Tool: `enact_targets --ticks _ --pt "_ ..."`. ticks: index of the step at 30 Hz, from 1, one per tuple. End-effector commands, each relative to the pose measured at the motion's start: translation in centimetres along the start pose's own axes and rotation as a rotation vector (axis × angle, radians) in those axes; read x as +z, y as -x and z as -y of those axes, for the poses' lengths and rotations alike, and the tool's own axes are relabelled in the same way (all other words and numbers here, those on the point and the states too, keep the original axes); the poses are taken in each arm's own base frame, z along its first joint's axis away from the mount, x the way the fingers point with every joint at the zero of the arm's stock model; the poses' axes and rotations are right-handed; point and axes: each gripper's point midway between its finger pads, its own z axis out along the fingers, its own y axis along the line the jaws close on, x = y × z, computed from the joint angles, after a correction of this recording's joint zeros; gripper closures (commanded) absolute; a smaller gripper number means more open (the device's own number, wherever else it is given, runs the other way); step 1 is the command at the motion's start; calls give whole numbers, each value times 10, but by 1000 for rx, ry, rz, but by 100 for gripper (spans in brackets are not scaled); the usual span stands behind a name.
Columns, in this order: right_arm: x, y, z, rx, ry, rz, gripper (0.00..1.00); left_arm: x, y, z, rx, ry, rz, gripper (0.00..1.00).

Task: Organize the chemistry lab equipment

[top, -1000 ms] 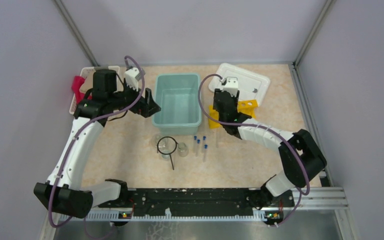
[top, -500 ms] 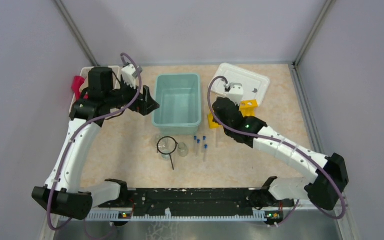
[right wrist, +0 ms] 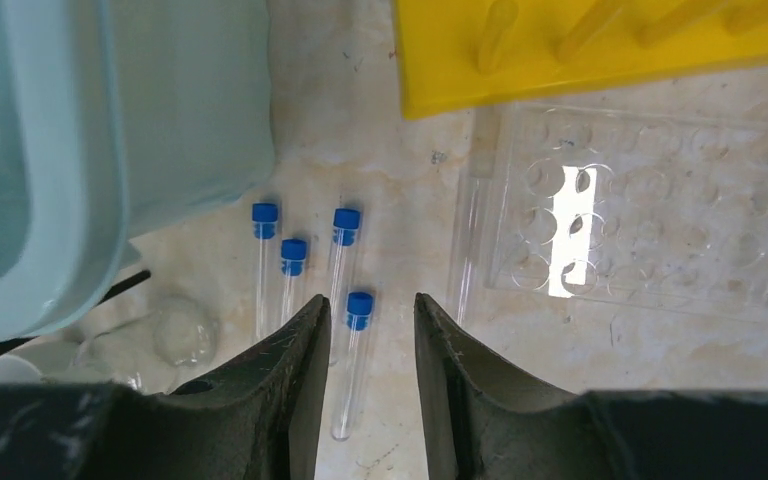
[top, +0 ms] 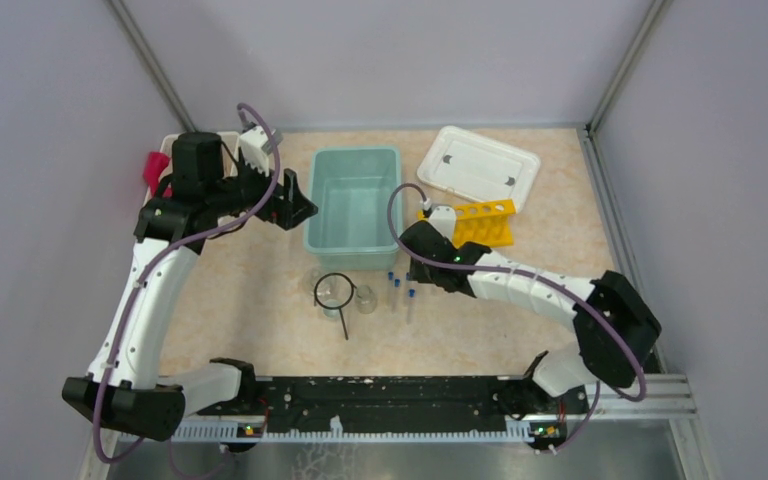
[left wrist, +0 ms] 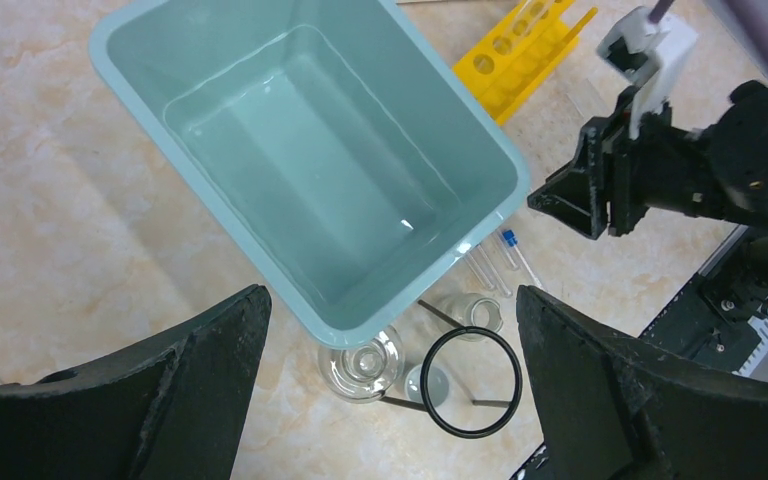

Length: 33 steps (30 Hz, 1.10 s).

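R gripper [right wrist: 372,305] over tubes [right wrist: 346,220]
Tubes lie lower centre of wrist view, beside bin [right wrist: 40,150]; rack [right wrist: 600,50] upper right; R jaws narrowly parted, empty; L gripper [top: 302,203] upper left in top view, jaws wide, empty

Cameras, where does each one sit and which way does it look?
Top external: high behind the bases, looking down on the table; left arm and right arm show whole.
Left wrist: on the left arm, looking down into the teal bin; open left gripper frames it.
Right wrist: low over the table, looking down at the test tubes; right gripper shows.
Shared: both wrist views catch the bin, the yellow rack and the tubes.
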Motion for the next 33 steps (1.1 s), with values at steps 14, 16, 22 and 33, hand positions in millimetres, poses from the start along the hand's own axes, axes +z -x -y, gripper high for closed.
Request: enact_targets --ticks 14,16,22,33 --pt "49 -20 23 23 -186 -17 71 -9 13 1 10 16 33 1" --pt "50 -19 29 27 -204 -13 71 -9 13 0 8 16 31 1" --pt "52 -16 34 20 -220 -7 63 -7 12 0 6 13 31 1" --pt "68 -33 37 3 -251 -51 62 -8 14 -2 18 27 36 1"
